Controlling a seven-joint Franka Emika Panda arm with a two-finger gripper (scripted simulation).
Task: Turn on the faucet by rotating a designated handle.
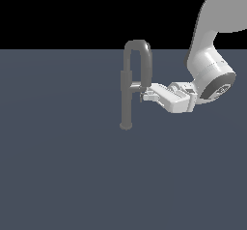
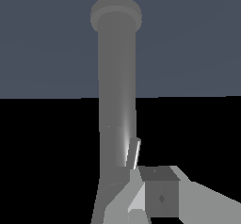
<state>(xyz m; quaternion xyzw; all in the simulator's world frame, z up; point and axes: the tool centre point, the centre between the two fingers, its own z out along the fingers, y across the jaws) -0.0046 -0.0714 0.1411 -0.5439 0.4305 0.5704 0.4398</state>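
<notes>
The faucet is a slim grey post on a small round foot, with a high arched loop spout. The handle is a short stubby bar sticking out of the post toward the exterior view's right, about halfway up. My gripper reaches in from the right and its tips sit right against the handle, just below it. In the wrist view the post runs lengthwise, with the handle just beyond my fingertips. The jaws look closed together with nothing between them.
The faucet stands on a flat dark blue-grey floor. My white arm comes down from the upper right of the exterior view.
</notes>
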